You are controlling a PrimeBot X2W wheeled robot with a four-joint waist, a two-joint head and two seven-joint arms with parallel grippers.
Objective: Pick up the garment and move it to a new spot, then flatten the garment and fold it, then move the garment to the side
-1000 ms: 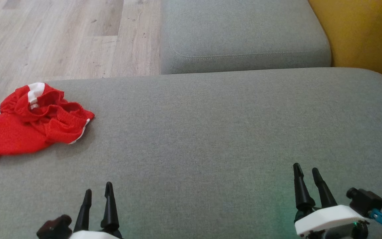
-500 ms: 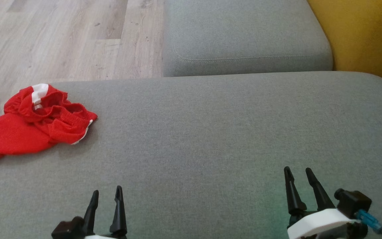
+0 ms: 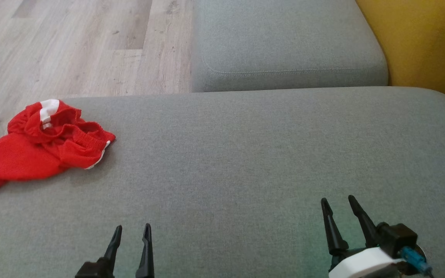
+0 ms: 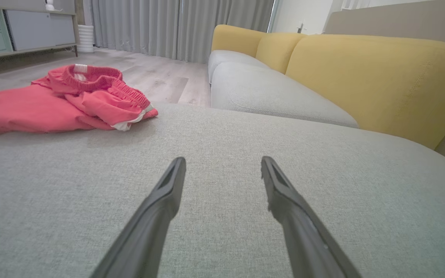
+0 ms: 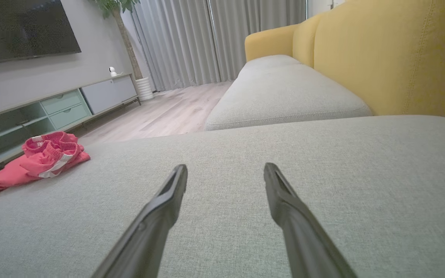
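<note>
garment [image 3: 41, 148]: crumpled, frame's left, on cushion [image 3: 245, 162]
left gripper [image 3: 133, 227]: spread wide, empty
right gripper [image 3: 337, 199]: spread wide, empty

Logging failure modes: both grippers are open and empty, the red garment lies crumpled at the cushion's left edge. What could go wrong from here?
1. The red garment sits at the left edge of the grey cushion, one end seemingly hanging over; a weak pinch might drag it onto the floor.
2. It is bunched in layers, so the left gripper, the nearer one, may catch several folds, hampering flattening.
</note>
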